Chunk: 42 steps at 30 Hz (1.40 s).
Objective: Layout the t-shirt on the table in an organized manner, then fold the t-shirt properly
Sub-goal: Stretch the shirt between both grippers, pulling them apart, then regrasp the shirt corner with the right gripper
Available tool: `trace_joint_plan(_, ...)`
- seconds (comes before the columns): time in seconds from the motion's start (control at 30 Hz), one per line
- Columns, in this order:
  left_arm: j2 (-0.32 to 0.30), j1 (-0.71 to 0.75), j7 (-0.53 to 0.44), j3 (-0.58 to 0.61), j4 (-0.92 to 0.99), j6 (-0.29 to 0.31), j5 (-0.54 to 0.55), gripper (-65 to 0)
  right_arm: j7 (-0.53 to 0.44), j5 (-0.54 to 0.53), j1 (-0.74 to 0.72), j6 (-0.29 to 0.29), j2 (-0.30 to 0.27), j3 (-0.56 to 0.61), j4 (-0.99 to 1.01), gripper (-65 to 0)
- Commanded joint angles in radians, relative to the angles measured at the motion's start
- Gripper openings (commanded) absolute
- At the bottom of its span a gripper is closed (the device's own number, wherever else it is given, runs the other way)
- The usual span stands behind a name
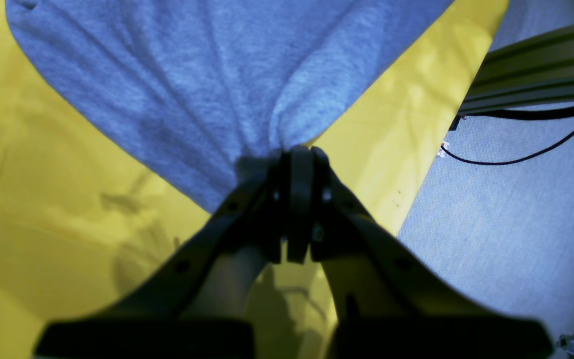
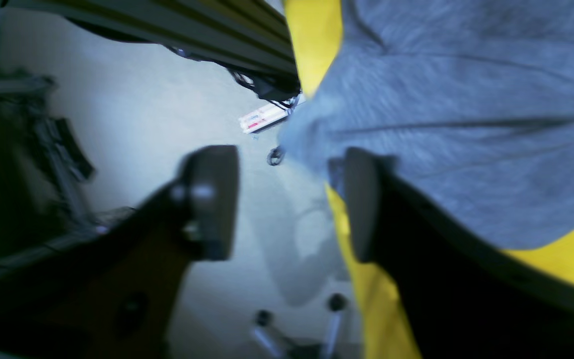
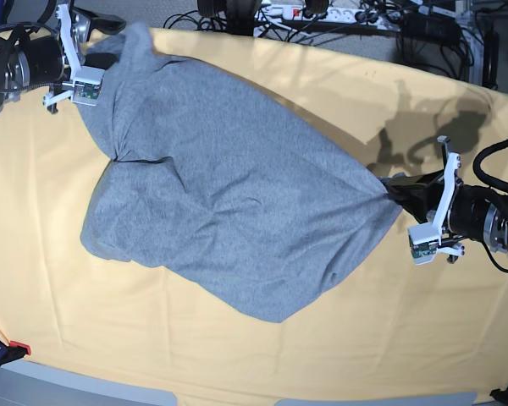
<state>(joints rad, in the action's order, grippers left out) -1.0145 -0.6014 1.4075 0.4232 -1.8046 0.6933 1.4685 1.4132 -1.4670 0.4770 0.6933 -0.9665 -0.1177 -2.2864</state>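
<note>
At far left I'm seeing the right end effector [image 3: 91, 78] standing released, jaws apart beside the t-shirt [image 3: 229, 186] edge at the bench [image 3: 237, 355] corner. The t-shirt is lying plain side up (creased, skewed) across the bench's middle. On the right, the left end effector [image 3: 388, 191] is clenching a gathered corner of the t-shirt.

Bare table [image 3: 237, 355] lies open along the near edge and right of the t-shirt [image 3: 220, 194]; the shirt spreads across the middle, blocking a low pass there; the left gripper [image 3: 394, 190] pinches its right corner; the right gripper [image 3: 102, 63], jaws apart, crowds the far-left corner; cables [image 3: 322, 17] line the far edge.
</note>
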Motion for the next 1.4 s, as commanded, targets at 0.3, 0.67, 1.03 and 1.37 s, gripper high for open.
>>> trace_joint_plan(0.3,-0.019,-0.022,-0.011,-0.014,0.136,0.005,0.015,-65.0,-0.074,0.162,-0.072,-0.008,0.102,-0.277,-0.050,-26.2)
trace_joint_plan(0.67,-0.013,-0.022,-0.011,-0.014,0.163,0.005,0.015,-65.0,-0.299,0.544,-0.085,-0.175,0.444,-0.275,0.152,-26.2)
trace_joint_plan(1.03,-0.014,-0.016,-0.011,-0.014,0.163,0.005,0.015,-65.0,-0.303,0.607,-0.156,-0.177,0.616,-0.275,0.397,-26.3)
trace_joint_plan(1.37,-0.013,-0.008,-0.011,-0.014,0.162,0.005,0.015,-65.0,-0.304,0.655,-0.159,-0.188,0.645,-0.286,0.425,-26.3)
